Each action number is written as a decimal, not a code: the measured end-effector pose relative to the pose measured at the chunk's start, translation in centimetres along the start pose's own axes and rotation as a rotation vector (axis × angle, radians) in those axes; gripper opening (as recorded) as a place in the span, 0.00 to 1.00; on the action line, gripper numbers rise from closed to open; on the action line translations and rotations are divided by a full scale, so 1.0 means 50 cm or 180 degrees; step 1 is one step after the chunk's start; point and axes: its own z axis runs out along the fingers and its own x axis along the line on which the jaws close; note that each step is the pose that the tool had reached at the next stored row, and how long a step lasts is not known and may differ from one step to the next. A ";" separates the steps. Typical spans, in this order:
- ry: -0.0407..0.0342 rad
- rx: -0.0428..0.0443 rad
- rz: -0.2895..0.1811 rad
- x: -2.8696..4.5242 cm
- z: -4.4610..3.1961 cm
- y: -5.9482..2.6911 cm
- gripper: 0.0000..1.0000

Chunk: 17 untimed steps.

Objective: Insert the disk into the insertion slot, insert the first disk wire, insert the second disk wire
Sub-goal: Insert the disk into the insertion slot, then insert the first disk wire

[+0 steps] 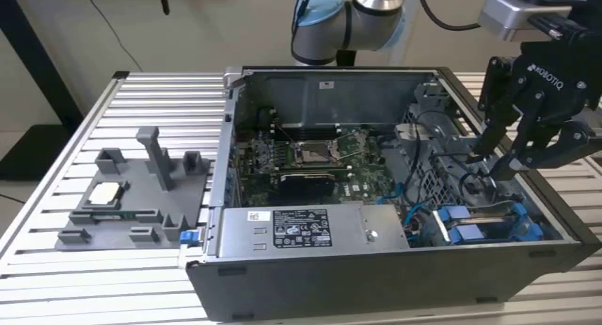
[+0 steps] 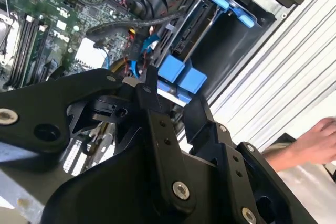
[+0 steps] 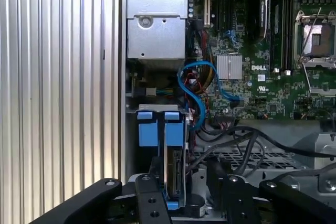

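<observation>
In the exterior view a grey fixture tray point(image 1: 132, 191) lies on the slatted table point(image 1: 56, 268) at the exterior view's left, and beside it stands the open computer case point(image 1: 376, 283), with its motherboard point(image 1: 311, 156) behind the grey power-supply box point(image 1: 311, 230). Toward the exterior view's right, in the case's near corner, is the insertion slot point(image 1: 466, 230) with blue tabs; in the first wrist view the disk point(image 3: 175, 174) stands edge-on inside it, near a looping blue cable point(image 3: 197, 93). The gripper point(image 1: 494, 163) hangs just above that corner, jaws apart and gripping nothing, and in the second wrist view a person's hand point(image 2: 315, 140) is outside the case.
</observation>
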 end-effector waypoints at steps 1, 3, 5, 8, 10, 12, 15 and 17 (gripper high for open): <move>-0.0004 0.0001 -0.0002 -0.003 0.003 0.000 0.47; -0.0009 0.0006 -0.0006 -0.012 0.008 0.000 0.47; -0.0010 0.0015 -0.0007 -0.020 0.013 0.000 0.47; -0.0010 0.0023 -0.0007 -0.029 0.018 0.000 0.47; -0.0009 0.0026 -0.0007 -0.034 0.020 -0.001 0.47; -0.0009 0.0028 -0.0007 -0.038 0.022 -0.001 0.47; -0.0013 0.0030 -0.0007 -0.040 0.023 -0.001 0.47; -0.0017 0.0031 -0.0007 -0.040 0.024 -0.001 0.47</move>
